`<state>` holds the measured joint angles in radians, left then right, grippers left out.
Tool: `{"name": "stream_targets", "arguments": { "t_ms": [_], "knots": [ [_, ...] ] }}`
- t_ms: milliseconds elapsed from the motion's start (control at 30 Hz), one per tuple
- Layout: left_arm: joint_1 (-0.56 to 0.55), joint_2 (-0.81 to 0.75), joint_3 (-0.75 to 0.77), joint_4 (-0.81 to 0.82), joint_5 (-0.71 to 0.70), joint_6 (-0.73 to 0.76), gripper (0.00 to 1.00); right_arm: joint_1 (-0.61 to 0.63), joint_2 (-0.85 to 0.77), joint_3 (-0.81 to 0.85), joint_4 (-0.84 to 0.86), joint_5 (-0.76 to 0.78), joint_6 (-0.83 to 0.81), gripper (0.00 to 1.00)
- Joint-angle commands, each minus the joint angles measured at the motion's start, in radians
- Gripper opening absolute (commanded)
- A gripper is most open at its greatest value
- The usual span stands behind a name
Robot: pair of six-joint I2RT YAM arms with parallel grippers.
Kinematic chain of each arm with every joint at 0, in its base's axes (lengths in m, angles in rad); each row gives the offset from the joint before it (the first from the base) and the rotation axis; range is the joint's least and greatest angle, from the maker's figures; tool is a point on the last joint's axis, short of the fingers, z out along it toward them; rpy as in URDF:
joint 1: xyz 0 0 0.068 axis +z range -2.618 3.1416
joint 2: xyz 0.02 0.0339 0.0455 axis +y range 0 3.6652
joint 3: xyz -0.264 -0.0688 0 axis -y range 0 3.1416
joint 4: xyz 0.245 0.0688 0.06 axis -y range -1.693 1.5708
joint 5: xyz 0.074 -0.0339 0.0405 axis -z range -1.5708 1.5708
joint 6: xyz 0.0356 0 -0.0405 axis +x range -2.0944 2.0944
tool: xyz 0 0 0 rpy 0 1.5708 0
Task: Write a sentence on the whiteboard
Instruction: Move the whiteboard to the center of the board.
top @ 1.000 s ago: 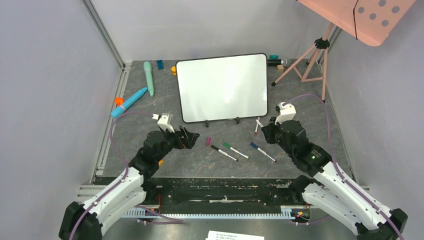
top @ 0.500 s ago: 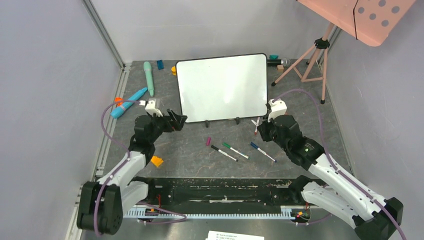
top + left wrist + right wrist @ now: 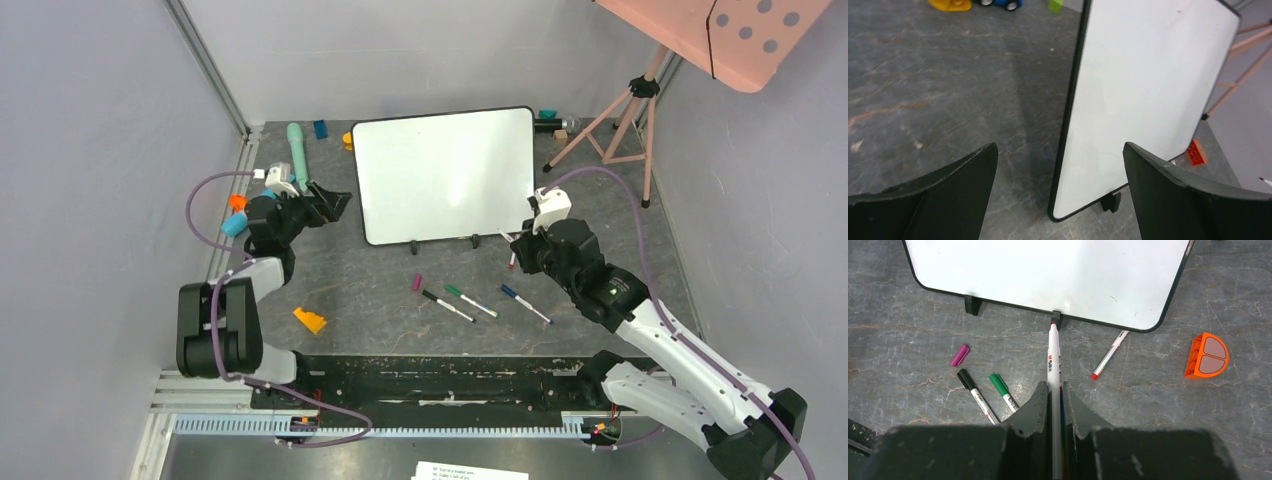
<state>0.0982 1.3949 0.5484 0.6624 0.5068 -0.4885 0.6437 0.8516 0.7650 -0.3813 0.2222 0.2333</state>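
At mid-table, upright on two small black feet: large glossy white whiteboard with thin black frame and rounded corners (image 3: 445,175), face plain white. Just left of its left edge, fingers pointed at the frame but apart from it: left gripper (image 3: 338,203), jaws spread wide, nothing between them. In front of the board's near right corner: right gripper (image 3: 1053,390), jaws clamped tight on a white-barrelled marker (image 3: 1053,352), purple tip aimed at the bottom edge by the right-hand foot; contact impossible to tell.

Loose on the grey marbled tabletop (image 3: 380,290) in front of the board: small purple cap (image 3: 960,354), black-capped marker (image 3: 975,395), green-capped marker (image 3: 1002,390), red-tipped white marker (image 3: 1108,357) below the right corner. Right of that corner, orange half-round brick (image 3: 1207,355). Open tabletop between left gripper and the board's left edge.
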Motion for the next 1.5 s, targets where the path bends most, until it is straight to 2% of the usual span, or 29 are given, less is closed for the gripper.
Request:
{"name": "stream_targets", "arguments": {
  "t_ms": [0, 100, 167, 267, 300, 367, 433, 800, 867, 1033, 1233, 1467],
  "knots": [
    [0.015, 0.133, 0.045, 0.356, 0.257, -0.076, 1.00, -0.001, 0.022, 0.044, 0.032, -0.001, -0.019, 0.00],
    [0.016, 0.266, 0.140, 0.400, 0.331, -0.140, 1.00, -0.002, 0.046, 0.055, 0.041, -0.010, -0.027, 0.00],
    [0.018, 0.377, 0.265, 0.423, 0.461, -0.219, 1.00, -0.003, 0.061, 0.063, 0.046, -0.008, -0.035, 0.00],
    [0.027, 0.498, 0.309, 0.747, 0.509, -0.428, 1.00, -0.003, 0.081, 0.073, 0.054, -0.003, -0.052, 0.00],
    [0.028, 0.512, 0.322, 0.758, 0.507, -0.434, 1.00, -0.003, 0.086, 0.074, 0.057, 0.000, -0.055, 0.00],
    [0.026, 0.545, 0.382, 0.654, 0.537, -0.394, 1.00, -0.006, 0.091, 0.074, 0.062, 0.004, -0.060, 0.00],
    [0.027, 0.577, 0.413, 0.622, 0.560, -0.388, 1.00, -0.008, 0.095, 0.073, 0.069, 0.004, -0.063, 0.00],
    [0.002, 0.693, 0.447, 0.753, 0.671, -0.494, 0.98, -0.014, 0.100, 0.053, 0.097, -0.010, -0.059, 0.00],
    [-0.008, 0.699, 0.451, 0.757, 0.691, -0.506, 0.88, -0.012, 0.092, 0.046, 0.097, -0.013, -0.057, 0.00],
    [-0.033, 0.706, 0.442, 0.754, 0.728, -0.518, 0.71, -0.015, 0.067, 0.030, 0.097, -0.018, -0.053, 0.00],
    [-0.035, 0.720, 0.412, 0.804, 0.751, -0.583, 0.43, -0.015, 0.028, 0.012, 0.091, -0.025, -0.036, 0.00],
    [-0.040, 0.771, 0.433, 0.878, 0.762, -0.672, 0.22, -0.015, -0.008, 0.013, 0.063, -0.020, -0.034, 0.00]
  ]
}}
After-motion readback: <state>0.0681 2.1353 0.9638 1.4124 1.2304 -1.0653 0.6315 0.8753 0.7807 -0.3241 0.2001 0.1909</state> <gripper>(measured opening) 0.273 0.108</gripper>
